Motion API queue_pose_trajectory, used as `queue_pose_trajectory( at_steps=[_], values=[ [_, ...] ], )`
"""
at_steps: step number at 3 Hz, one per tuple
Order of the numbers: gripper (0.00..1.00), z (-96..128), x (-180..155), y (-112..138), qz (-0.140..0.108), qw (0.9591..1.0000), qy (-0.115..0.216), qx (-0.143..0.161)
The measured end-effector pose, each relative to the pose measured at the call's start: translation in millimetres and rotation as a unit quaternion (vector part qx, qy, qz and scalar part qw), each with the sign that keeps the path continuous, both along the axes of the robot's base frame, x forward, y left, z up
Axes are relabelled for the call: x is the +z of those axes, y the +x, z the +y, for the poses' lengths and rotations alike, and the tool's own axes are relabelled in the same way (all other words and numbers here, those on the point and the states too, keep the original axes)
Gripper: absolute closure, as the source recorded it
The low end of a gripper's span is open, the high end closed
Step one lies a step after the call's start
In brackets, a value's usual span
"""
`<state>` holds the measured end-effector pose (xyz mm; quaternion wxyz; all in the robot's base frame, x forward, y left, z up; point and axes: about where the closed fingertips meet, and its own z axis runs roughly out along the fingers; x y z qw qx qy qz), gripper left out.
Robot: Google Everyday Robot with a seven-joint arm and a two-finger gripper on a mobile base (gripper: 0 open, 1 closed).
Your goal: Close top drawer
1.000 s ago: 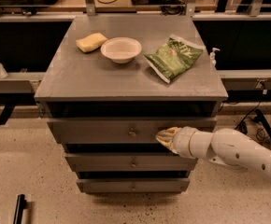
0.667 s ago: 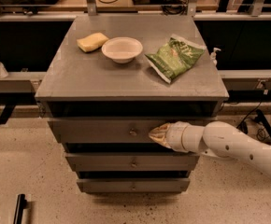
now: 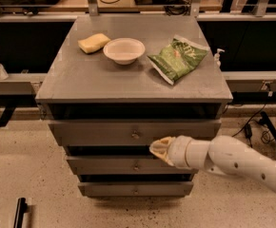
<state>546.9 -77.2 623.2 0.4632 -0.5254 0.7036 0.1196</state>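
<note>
The top drawer (image 3: 100, 133) of the grey cabinet stands pulled out a little, with a dark gap under the cabinet top (image 3: 104, 82). Its flat front has a small round metal knob (image 3: 135, 135) at the centre. My gripper (image 3: 158, 148) comes in from the right on a white arm (image 3: 242, 163). Its tip is at the lower edge of the drawer front, just right of and below the knob. Whether it touches the panel is not clear.
On the cabinet top lie a yellow sponge (image 3: 93, 42), a white bowl (image 3: 124, 50) and a green chip bag (image 3: 177, 59). Two narrower drawers (image 3: 114, 166) sit below. Cables (image 3: 257, 122) lie on the floor to the right. A dark object (image 3: 19, 212) lies at bottom left.
My gripper has moved left along the top drawer's front, from right of centre to just beside the knob. The drawer's position looks about the same.
</note>
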Motion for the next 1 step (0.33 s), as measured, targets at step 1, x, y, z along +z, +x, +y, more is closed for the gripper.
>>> queue_pose_trajectory(
  at_steps=[1],
  values=[
    [1.0, 9.8, -7.8, -63.3, 0.032, 0.999, 0.002, 0.033]
  ],
)
